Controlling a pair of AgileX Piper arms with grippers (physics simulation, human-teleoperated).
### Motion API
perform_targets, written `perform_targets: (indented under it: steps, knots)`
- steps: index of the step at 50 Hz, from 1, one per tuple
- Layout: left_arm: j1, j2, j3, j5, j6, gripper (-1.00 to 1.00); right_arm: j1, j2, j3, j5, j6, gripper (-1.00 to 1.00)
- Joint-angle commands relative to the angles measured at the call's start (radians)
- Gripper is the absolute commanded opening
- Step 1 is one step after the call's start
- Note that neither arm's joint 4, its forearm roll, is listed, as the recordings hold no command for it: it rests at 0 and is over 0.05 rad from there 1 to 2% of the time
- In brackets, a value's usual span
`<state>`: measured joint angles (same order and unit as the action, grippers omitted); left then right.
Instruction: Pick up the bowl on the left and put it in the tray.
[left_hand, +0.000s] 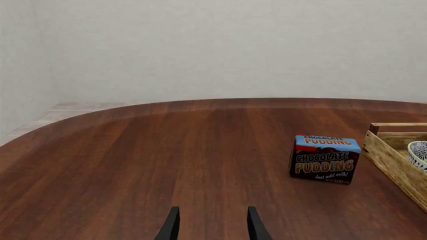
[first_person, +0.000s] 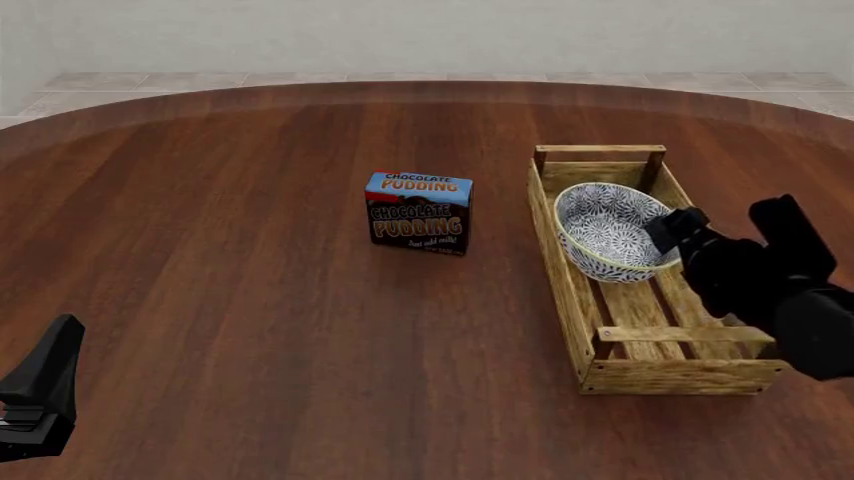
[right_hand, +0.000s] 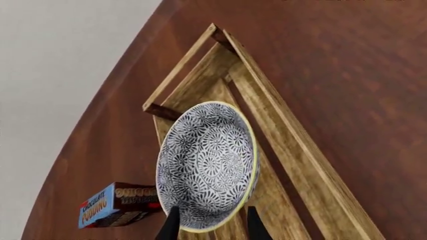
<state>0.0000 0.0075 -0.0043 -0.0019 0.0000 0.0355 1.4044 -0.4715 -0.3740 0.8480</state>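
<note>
Bowl (first_person: 607, 231) sits inside tray (first_person: 681, 374), in far half, tilted, its left rim raised, away from my right gripper (right_hand: 211, 225).

Right wrist view: two dark fingers (right_hand: 171, 226) straddle near rim of bowl, one each side; whether they press on rim, I cannot tell.

Left gripper (left_hand: 211, 225) low over bare table (first_person: 214, 250), well left of tray. I read its fingers as parted, nothing between them.

Pudding box (first_person: 419, 212) upright, left of tray, clear of it.
</note>
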Motion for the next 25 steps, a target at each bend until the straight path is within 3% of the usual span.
perform_targets:
  steps: [1, 25]
  knots:
    - [0.000, 0.000, 0.000, 0.000, 0.000, 1.00, 0.008, -0.039, 0.006, 0.024, -0.006, 1.00]
    - [0.000, 0.000, 0.000, 0.000, 0.000, 1.00, 0.025, -0.111, 0.012, 0.068, -0.026, 1.00]
